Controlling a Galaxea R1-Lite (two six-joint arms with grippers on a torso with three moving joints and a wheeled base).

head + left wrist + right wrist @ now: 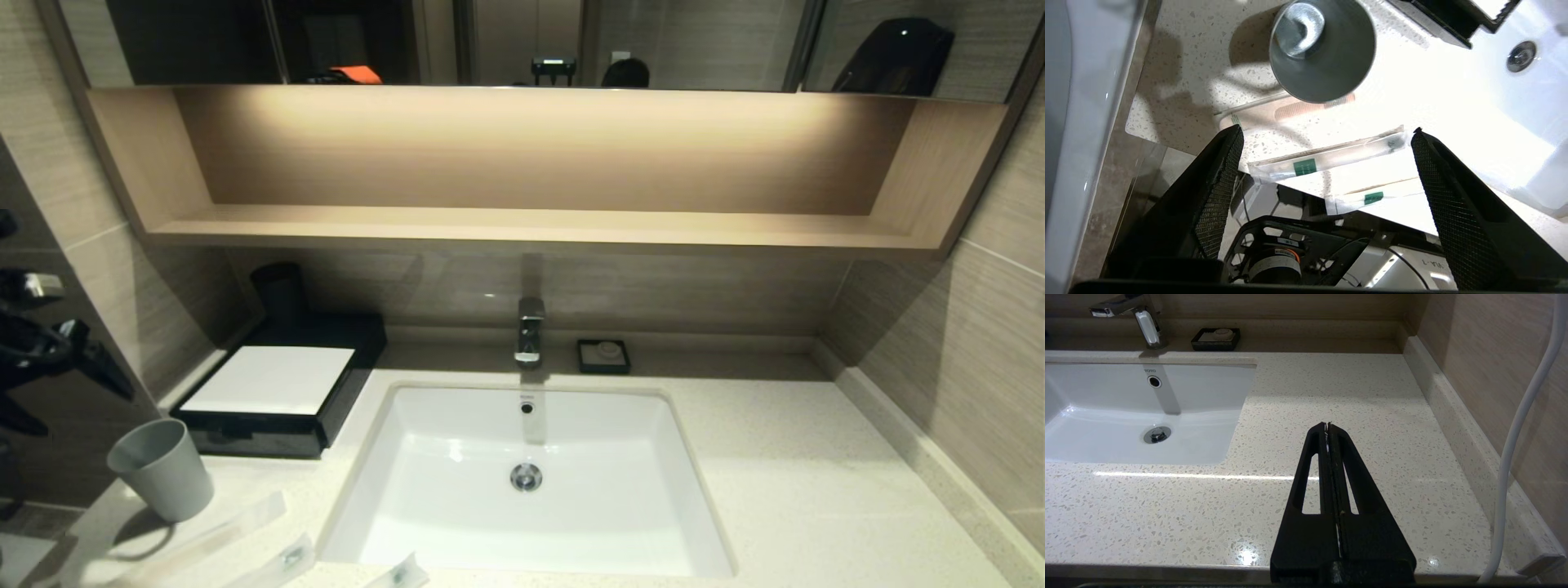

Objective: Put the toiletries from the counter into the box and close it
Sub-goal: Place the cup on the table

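Right now you are at the pick-up step: your left end effector (1327, 136) hangs above the front left edge of the bench (784, 490) with its jaws spread wide and nothing between them. Below it lie the toiletries, slim wrapped packets near the bench's front edge: one with a green label (1327, 157) sits between the open fingers in the left wrist view, a second (1380, 196) lies just beside it, and a third (1290, 108) is partly hidden under the grey cup (161, 467). The box (269, 392) stands left of the basin (531, 482); its drawer looks closed, as far as you can tell. Next, you likely need to lower onto the nearest packet and pinch it across its narrow width. Your right end effector (1328, 425) rests clenched and empty over the right side of the bench.
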